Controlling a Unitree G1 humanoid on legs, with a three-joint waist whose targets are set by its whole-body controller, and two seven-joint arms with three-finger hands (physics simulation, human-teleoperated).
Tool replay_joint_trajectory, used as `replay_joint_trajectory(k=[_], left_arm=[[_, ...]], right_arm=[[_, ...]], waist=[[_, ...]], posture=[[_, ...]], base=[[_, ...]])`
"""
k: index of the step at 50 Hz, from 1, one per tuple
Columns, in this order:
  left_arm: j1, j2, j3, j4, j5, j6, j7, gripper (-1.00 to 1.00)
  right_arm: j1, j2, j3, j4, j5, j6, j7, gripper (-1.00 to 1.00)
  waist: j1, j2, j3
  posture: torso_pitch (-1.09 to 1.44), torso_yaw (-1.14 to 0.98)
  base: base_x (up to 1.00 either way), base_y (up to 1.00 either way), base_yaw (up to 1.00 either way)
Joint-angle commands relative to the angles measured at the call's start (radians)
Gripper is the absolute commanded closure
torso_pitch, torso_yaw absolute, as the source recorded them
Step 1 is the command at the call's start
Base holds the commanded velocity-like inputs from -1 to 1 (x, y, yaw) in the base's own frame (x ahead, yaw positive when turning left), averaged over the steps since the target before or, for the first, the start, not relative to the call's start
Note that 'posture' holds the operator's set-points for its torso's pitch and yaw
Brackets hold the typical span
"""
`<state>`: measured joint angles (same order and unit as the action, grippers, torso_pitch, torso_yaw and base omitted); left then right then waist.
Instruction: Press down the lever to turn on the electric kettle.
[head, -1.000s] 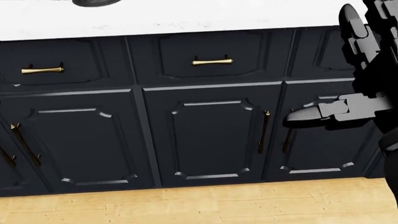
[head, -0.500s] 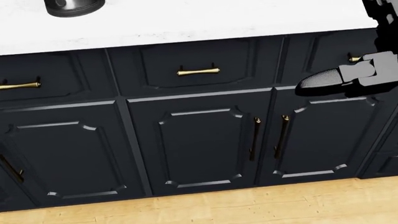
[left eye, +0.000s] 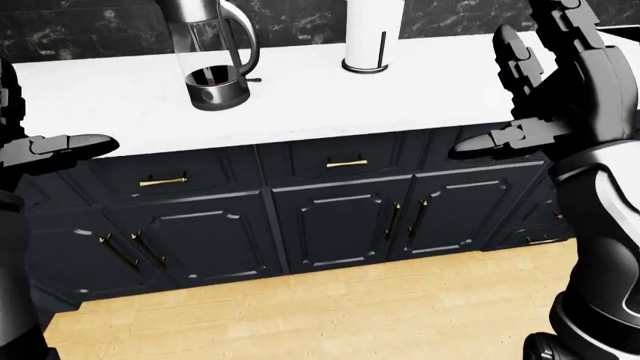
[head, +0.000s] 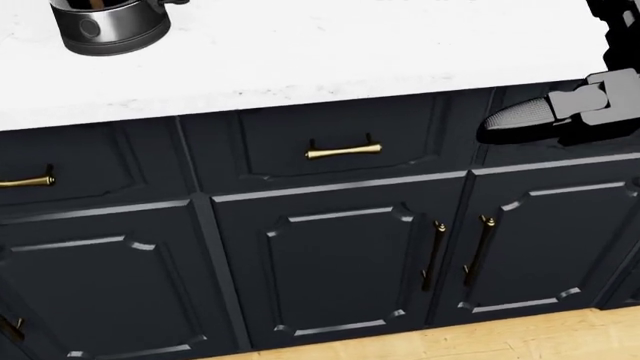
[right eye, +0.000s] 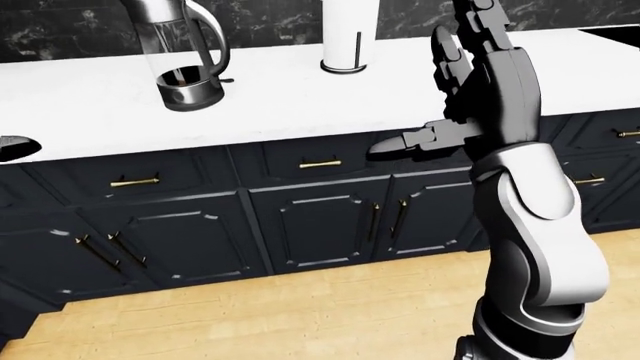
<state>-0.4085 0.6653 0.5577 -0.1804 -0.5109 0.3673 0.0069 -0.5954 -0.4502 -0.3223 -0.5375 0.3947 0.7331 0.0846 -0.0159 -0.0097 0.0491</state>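
Pale wooden plank floor (left eye: 330, 307) fills the bottom of our eye views, and above it runs a row of dark navy panelled cabinets (left eye: 340, 217) with slim brass handles (left eye: 346, 163).

Our right hand (left eye: 545, 90) is raised at the right edge of the left-eye view, over the cabinet fronts and the counter's edge. Its fingers (left eye: 515, 52) are spread wide and point up, its thumb sticks out sideways to the view's left, and it grips nothing. In the head view only that thumb tip shows, at the right edge just under the counter's lip.

Our left hand (left eye: 55, 148) reaches in from the left edge of the left-eye view, level with the counter's edge. We see just one extended digit, so we cannot tell whether that hand is splayed or clenched.

Farther off lies the white speckled stone countertop (left eye: 330, 97). On its left part stands the electric kettle with a glass body and a steel base (left eye: 212, 52), well apart from both hands. Its small black lever sticks out to the right at the top of the base. To its right stands a white paper-towel roll on a black stand (left eye: 370, 37), against a black marbled backsplash (left eye: 90, 30).
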Motion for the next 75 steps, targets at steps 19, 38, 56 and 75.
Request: replay_joint_trajectory(k=[19, 38, 56, 75], left_arm=[[-0.021, 0.030, 0.037, -0.041, -0.006, -0.024, 0.003, -1.00], [-0.028, 0.051, 0.052, -0.049, -0.035, 0.000, 0.018, -1.00], [-0.021, 0.070, 0.070, -0.043, -0.055, 0.011, 0.031, -1.00], [-0.015, 0.069, 0.063, -0.043, -0.044, -0.004, 0.030, -1.00]], right_arm=[[-0.035, -0.020, -0.011, -0.014, 0.023, -0.028, -0.006, -1.00], [-0.063, -0.036, -0.013, 0.000, 0.041, -0.019, -0.019, -1.00], [-0.066, -0.054, -0.022, -0.001, 0.066, -0.015, -0.031, -1.00], [-0.076, -0.066, -0.016, 0.005, 0.074, -0.021, -0.036, -1.00]], waist=[[0.031, -0.032, -0.022], [0.015, 0.073, -0.021], [0.005, 0.021, -0.013], [0.020, -0.002, -0.019]], posture=[[0.00, 0.00], [0.00, 0.00], [0.00, 0.00], [0.00, 0.00]], base=[[0.27, 0.22, 0.00], [0.24, 0.22, 0.00], [0.16, 0.23, 0.00], [0.15, 0.21, 0.00]])
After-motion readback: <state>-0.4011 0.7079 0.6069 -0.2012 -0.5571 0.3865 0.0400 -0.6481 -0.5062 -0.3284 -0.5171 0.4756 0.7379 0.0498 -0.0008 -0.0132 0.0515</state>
